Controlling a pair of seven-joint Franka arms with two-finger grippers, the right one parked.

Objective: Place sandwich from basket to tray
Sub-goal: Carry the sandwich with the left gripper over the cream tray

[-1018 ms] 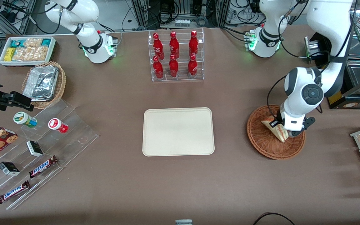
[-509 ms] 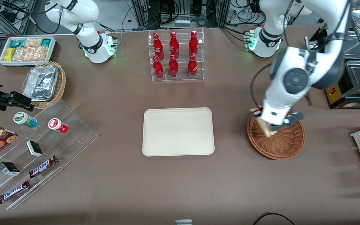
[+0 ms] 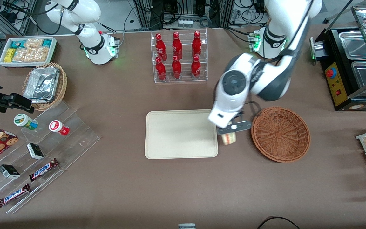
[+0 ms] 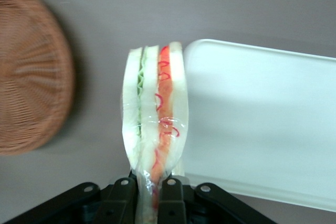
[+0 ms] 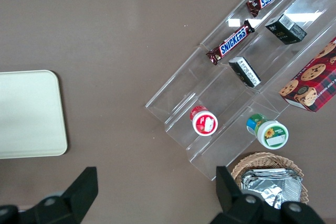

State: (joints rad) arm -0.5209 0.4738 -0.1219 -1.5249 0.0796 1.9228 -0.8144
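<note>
a brown table holds the cream tray and, toward the working arm's end, the round wicker basket. the left arm bends low, its gripper above the strip of table between tray and basket, clenched on the sandwich, which hangs clear of the basket just beside the tray's rim. toward the parked arm's end, two bars on clear steps read "snickers".

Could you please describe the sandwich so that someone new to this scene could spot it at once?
Find the cream tray mid-table and the brown wicker basket beside it. Between them, above the table, the gripper holds the sandwich: the only white-bread wedge, with red and green filling.
</note>
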